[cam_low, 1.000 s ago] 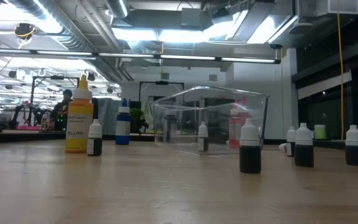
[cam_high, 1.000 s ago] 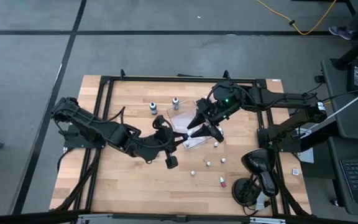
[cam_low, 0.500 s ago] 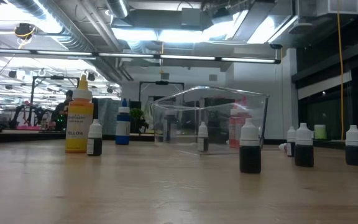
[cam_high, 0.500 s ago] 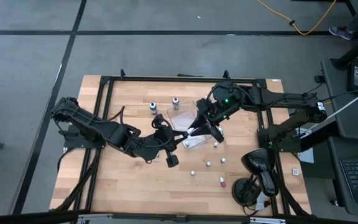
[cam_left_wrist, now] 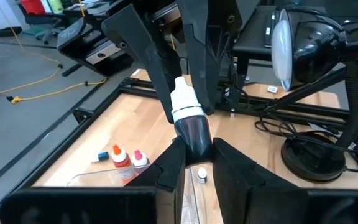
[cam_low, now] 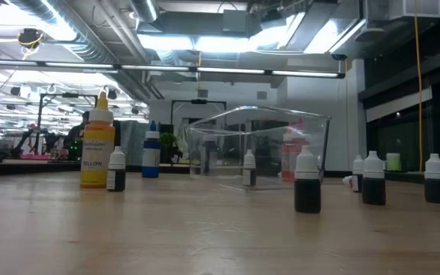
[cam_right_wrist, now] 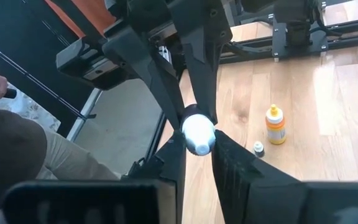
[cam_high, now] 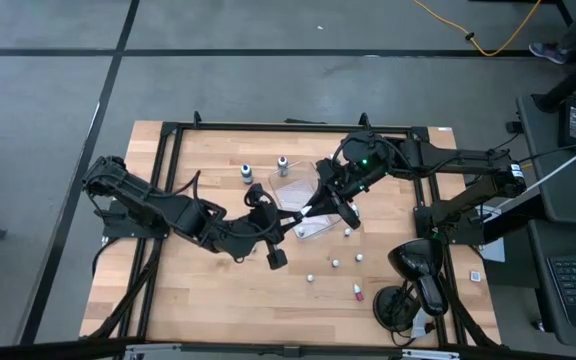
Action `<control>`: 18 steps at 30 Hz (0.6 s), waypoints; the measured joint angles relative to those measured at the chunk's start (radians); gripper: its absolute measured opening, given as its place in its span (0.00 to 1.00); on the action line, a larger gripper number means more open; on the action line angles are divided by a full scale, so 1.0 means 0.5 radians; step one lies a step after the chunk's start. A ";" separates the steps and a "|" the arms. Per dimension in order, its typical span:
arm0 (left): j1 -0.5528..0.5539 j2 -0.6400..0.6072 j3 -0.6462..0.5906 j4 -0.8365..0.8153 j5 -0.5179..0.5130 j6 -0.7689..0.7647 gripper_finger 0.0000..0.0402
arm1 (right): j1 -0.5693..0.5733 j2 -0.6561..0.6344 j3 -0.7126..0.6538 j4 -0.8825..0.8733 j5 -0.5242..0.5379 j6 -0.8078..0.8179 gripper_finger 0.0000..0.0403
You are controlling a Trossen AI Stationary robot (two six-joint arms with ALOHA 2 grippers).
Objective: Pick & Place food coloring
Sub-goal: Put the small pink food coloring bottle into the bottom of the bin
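Above the middle of the wooden table (cam_high: 218,290), the left gripper (cam_left_wrist: 194,163) and the right gripper (cam_right_wrist: 194,140) meet nose to nose over the clear plastic tray (cam_high: 303,205), both pinching one small dark bottle of food coloring (cam_left_wrist: 190,121) between them. The left fingers clamp its dark body, while the right fingers close on its white cap (cam_right_wrist: 198,132). The other food coloring bottles stand scattered on the tabletop: two (cam_high: 247,173) near the far edge beside the tray, several white-capped ones (cam_high: 335,263) on the near right, and a pink one (cam_high: 357,292) lying closer to the front. From table height, a yellow bottle (cam_low: 96,141) and a blue bottle (cam_low: 151,151) rise left of the tray, dark bottles (cam_low: 307,182) to its right
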 joint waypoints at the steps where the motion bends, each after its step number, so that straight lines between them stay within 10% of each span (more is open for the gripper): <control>1: 0.004 0.000 0.000 0.000 0.015 -0.001 0.16 | 0.000 0.000 0.000 -0.003 0.000 0.000 0.16; 18: -0.038 -0.135 0.000 -0.331 0.039 -0.297 0.47 | -0.001 0.000 0.000 -0.118 0.007 0.003 0.16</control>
